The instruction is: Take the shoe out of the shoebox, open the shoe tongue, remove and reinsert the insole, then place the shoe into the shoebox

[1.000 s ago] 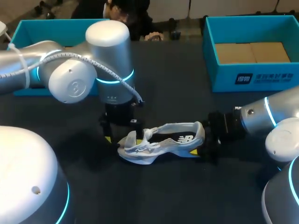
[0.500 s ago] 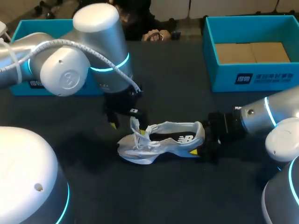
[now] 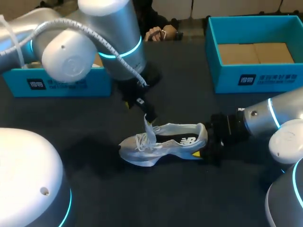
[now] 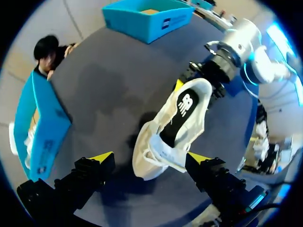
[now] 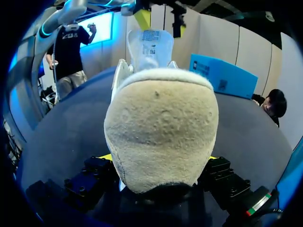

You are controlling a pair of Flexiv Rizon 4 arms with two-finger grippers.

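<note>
In the head view, we see the shoe (image 3: 163, 142) lying mid-tabletop (image 3: 189, 198), toe toward the left edge. Its heel is clamped in our right gripper (image 3: 208, 144), and our left gripper (image 3: 138, 109) hangs just above its raised tongue (image 3: 149, 126). The shoebox (image 3: 255, 80) sits at the far right corner.

In the left wrist view, our left fingers (image 4: 102, 157) stand spread wide, the toe end below the gap.

In the right wrist view, our right fingers (image 5: 94, 172) press the heel from both sides.
</note>
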